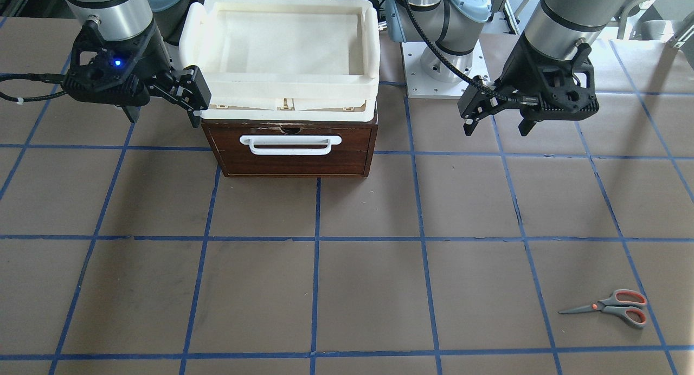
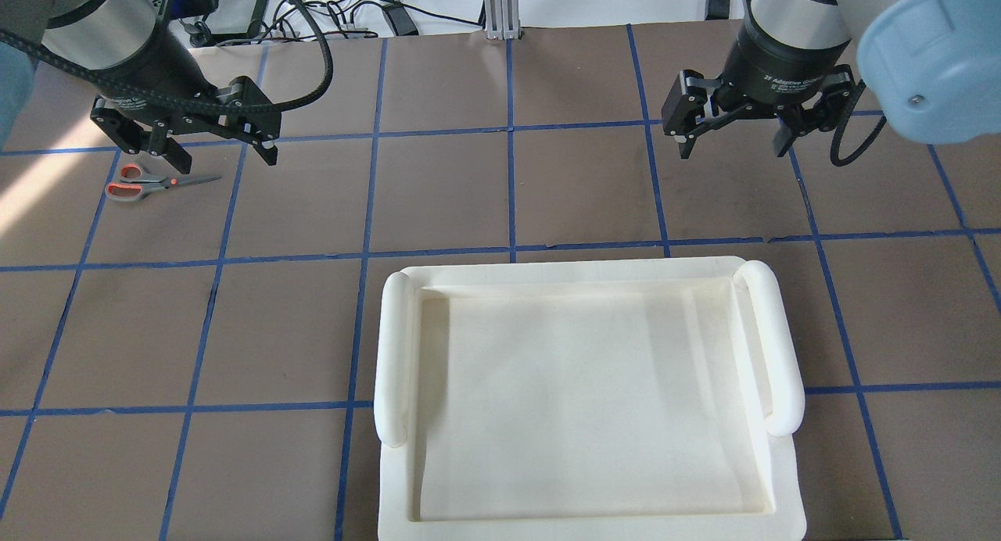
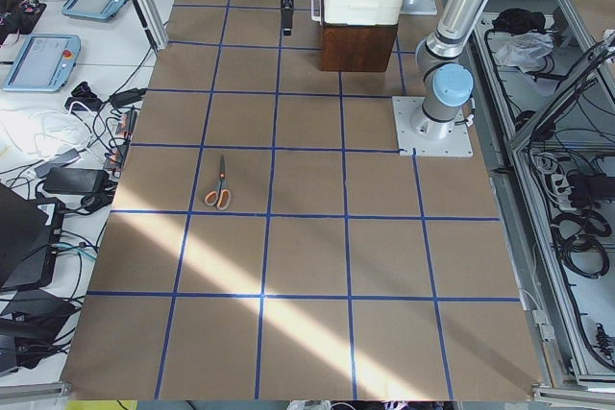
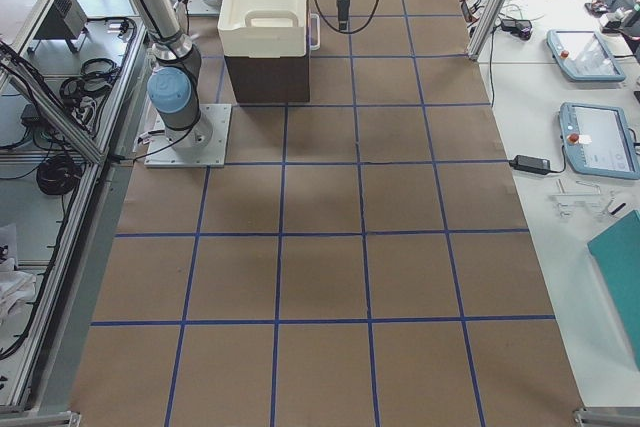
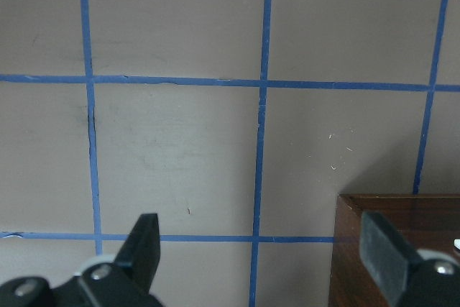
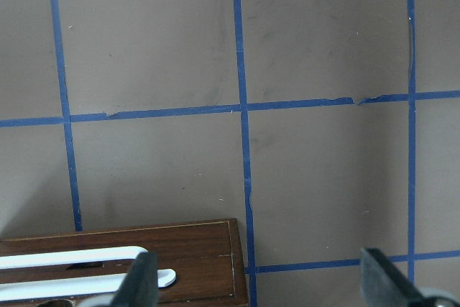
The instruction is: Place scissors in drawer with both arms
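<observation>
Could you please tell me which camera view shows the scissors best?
Exterior front-facing: the scissors lie unobstructed and closed, with handles and pivot clear. Overhead shows them smaller; exterior left, tiny; the others miss them.

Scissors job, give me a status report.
Left gripper open, right gripper open, both empty. Scissors flat on table, left side. Drawer shut. White tray atop cabinet.

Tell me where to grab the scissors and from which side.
Grip the scissors across the closed blades right by the orange pivot, coming straight down from above. They lie flat and shut, so only the top is open to the fingers, and that neck is narrow. The left gripper, open, is nearer.
</observation>
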Motion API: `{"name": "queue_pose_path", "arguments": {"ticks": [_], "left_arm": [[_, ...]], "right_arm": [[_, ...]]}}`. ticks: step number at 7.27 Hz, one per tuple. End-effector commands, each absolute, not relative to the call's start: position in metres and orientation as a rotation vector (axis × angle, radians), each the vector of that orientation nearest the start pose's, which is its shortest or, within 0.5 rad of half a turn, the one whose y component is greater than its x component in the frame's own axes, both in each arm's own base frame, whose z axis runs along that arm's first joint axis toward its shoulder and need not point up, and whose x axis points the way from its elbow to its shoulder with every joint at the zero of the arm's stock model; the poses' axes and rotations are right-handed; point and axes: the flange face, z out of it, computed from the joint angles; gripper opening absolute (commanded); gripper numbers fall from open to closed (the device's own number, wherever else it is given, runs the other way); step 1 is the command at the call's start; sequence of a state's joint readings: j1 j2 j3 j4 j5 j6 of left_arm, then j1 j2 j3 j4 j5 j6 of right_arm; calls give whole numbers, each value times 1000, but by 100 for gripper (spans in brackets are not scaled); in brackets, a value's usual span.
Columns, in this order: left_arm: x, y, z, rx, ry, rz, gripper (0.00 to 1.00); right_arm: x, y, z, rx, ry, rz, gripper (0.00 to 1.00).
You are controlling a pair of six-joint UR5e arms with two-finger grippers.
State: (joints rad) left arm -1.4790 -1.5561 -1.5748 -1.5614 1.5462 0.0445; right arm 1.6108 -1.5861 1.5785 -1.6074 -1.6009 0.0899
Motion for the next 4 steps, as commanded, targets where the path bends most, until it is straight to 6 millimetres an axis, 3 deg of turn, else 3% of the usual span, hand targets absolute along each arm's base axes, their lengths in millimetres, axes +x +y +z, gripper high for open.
{"name": "queue_pose_path", "arguments": {"ticks": [1,3,4], "left_arm": [[-90,-497,490,-77,3164,-22,100],[-91,-497,489,-75,3168,-18,100],[-91,-498,486,-78,3169,-8,100]], "right_arm": [[150,-483,494,81,3169,-64,100],[165,-482,494,40,3067,-59,100],[187,-486,499,-143,2923,-151,100]]}}
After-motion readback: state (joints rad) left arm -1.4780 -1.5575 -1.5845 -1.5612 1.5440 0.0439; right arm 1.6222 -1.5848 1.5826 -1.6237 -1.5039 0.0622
